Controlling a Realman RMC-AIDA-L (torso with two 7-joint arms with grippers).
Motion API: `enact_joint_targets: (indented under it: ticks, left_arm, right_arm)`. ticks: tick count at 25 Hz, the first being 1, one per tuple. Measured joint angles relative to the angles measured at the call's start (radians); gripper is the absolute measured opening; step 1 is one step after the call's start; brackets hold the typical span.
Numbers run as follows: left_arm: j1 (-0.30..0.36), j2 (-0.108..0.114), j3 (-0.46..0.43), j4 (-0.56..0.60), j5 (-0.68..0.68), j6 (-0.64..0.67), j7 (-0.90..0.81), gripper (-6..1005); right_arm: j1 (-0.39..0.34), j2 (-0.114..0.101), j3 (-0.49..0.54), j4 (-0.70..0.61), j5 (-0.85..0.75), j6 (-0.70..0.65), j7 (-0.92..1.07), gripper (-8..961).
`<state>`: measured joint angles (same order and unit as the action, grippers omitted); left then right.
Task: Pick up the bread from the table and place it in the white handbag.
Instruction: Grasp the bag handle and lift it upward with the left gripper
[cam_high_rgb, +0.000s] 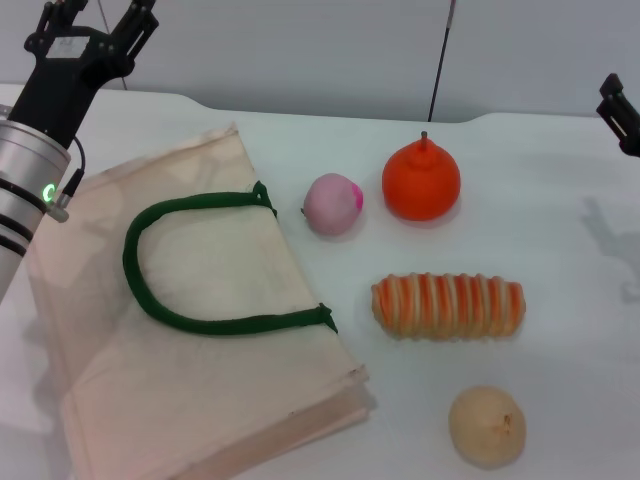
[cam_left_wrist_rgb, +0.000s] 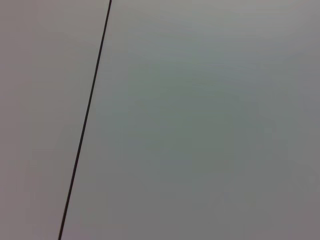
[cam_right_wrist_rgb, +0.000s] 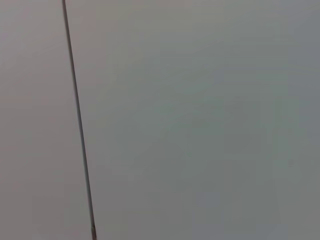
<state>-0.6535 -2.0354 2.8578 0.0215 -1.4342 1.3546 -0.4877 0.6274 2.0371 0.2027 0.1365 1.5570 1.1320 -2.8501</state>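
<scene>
The bread (cam_high_rgb: 448, 306), a ridged loaf with orange and cream stripes, lies on the white table right of centre in the head view. The white handbag (cam_high_rgb: 190, 380) lies flat on the left side, its dark green loop handle (cam_high_rgb: 205, 320) on top. My left gripper (cam_high_rgb: 98, 14) is raised at the far left, behind the handbag, its fingers spread open with nothing between them. Only a dark edge of my right gripper (cam_high_rgb: 620, 112) shows at the right border, well away from the bread. Both wrist views show only a plain grey wall with a thin dark line.
A pink round fruit (cam_high_rgb: 333, 204) and an orange pear-shaped fruit (cam_high_rgb: 421, 180) sit behind the bread. A tan ball (cam_high_rgb: 487, 427) lies in front of it. The table (cam_high_rgb: 560, 220) ends at a grey wall behind.
</scene>
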Motion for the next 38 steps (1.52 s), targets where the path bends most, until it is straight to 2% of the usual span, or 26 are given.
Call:
enact_joint_targets:
  ticks: [17, 22, 24, 27, 32, 34, 38]
  left_arm:
    - [0.002, 0.000, 0.000, 0.000, 0.000, 0.004, -0.004, 875]
    - [-0.005, 0.003, 0.000, -0.001, 0.004, -0.018, -0.070, 874]
    - [-0.011, 0.008, 0.002, -0.015, 0.040, -0.036, -0.148, 874]
    - [-0.038, 0.017, 0.003, -0.084, 0.177, -0.051, -0.337, 874]
    - [-0.118, 0.027, 0.004, -0.299, 0.433, -0.041, -0.800, 875]
    - [-0.139, 0.041, 0.004, -0.367, 0.524, -0.019, -0.953, 875]
    - [-0.169, 0.088, 0.005, -0.477, 0.727, 0.055, -1.179, 876]
  right_arm:
    - [0.000, 0.000, 0.001, 0.000, 0.000, 0.000, 0.000, 891]
    - [-0.003, 0.000, 0.001, 0.000, 0.000, 0.000, 0.000, 891]
    - [-0.006, 0.000, 0.002, 0.000, 0.000, 0.000, 0.000, 892]
    - [-0.012, -0.001, 0.003, 0.000, 0.000, 0.000, 0.000, 892]
    - [-0.016, -0.003, 0.004, 0.000, 0.001, -0.005, 0.008, 892]
    - [-0.014, -0.003, 0.004, -0.001, 0.001, -0.008, 0.011, 892]
    - [-0.017, -0.003, 0.004, -0.003, 0.001, -0.008, 0.011, 892]
